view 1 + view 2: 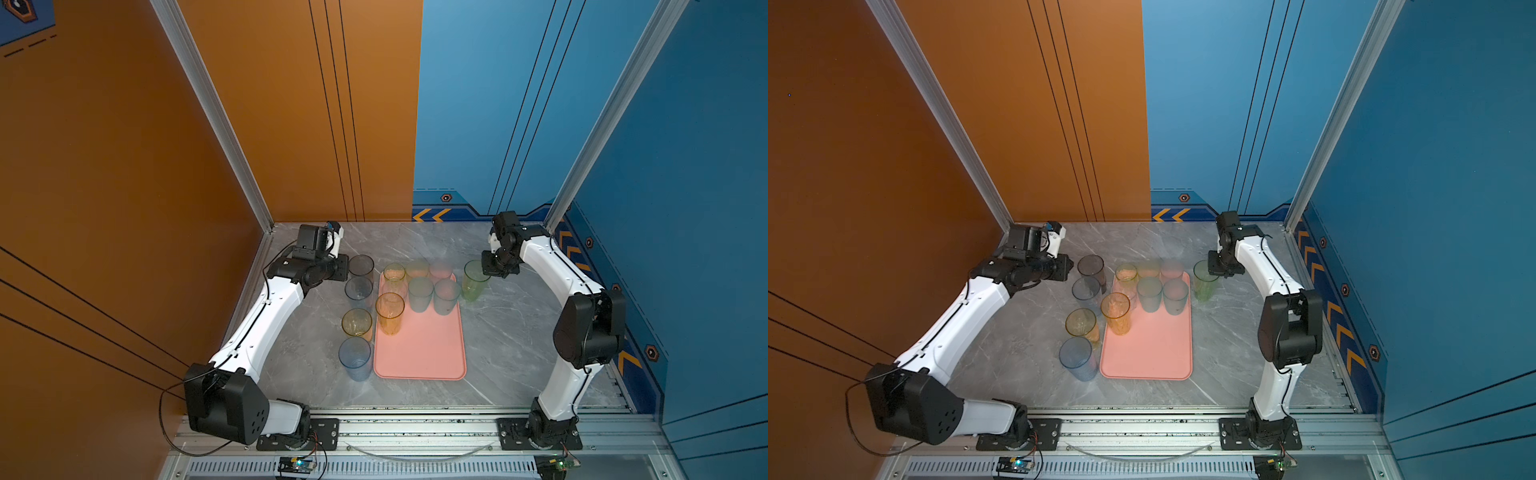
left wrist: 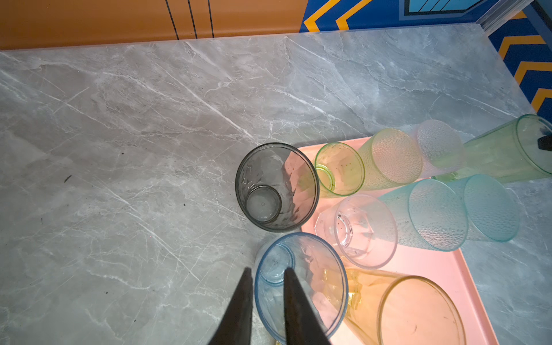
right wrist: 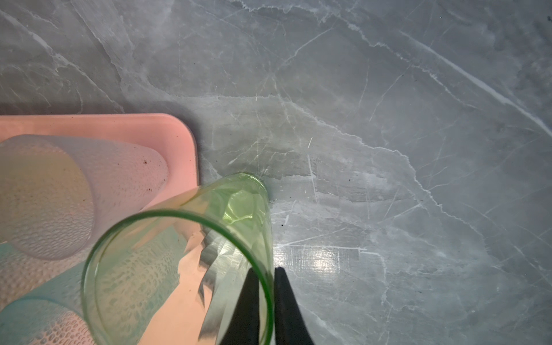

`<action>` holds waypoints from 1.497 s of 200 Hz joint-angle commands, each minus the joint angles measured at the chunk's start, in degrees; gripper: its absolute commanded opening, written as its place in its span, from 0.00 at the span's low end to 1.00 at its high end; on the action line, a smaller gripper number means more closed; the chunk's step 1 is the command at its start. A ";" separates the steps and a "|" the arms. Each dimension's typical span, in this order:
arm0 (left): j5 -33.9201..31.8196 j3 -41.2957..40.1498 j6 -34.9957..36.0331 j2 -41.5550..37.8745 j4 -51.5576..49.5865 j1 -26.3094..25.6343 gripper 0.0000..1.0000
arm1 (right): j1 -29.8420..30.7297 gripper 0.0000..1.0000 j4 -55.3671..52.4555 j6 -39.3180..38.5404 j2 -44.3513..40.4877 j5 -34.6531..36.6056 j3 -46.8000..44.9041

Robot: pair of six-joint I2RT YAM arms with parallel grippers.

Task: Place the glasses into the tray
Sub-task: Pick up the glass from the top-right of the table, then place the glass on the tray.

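Right gripper (image 3: 265,270) is closed on the green tumbler (image 3: 239,209). One finger sits inside the rim and one outside, pinching the wall near the top. The green tumbler stands upright with its long axis vertical and its base on the marble table (image 1: 519,332), so it is not in the tray (image 1: 419,353) yet. It is just beside the tray's far right corner, on the side where only the right arm is close. From this gripper the tray lies to the robot's left, and we judge the next move to be a lift over the low rim and across. That corner is crowded: a pinkish tumbler (image 3: 89,185) and a teal tumbler (image 1: 446,296) stand right there. The near half of the tray is bare, so it looks the safer drop spot. Left gripper (image 2: 267,270) has its jaws slightly apart above the blue tumbler (image 2: 301,263), which is on the table beside the tray's left edge. It is not clamping the blue tumbler. A grey tumbler (image 2: 277,185) stands just beyond it, also off the tray.
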 commanded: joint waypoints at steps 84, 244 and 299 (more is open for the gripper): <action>0.96 0.68 0.44 0.54 -1.14 0.52 0.21 | 0.20 0.00 -2.81 -1.20 -6.20 6.44 -1.10; -0.89 1.34 0.58 1.83 -1.80 0.35 0.21 | 22.68 0.01 -18.34 -2.04 -22.55 15.43 6.44; -1.25 1.92 0.47 2.67 -2.32 0.02 0.21 | 33.72 0.01 -17.85 -0.89 -15.30 16.05 6.43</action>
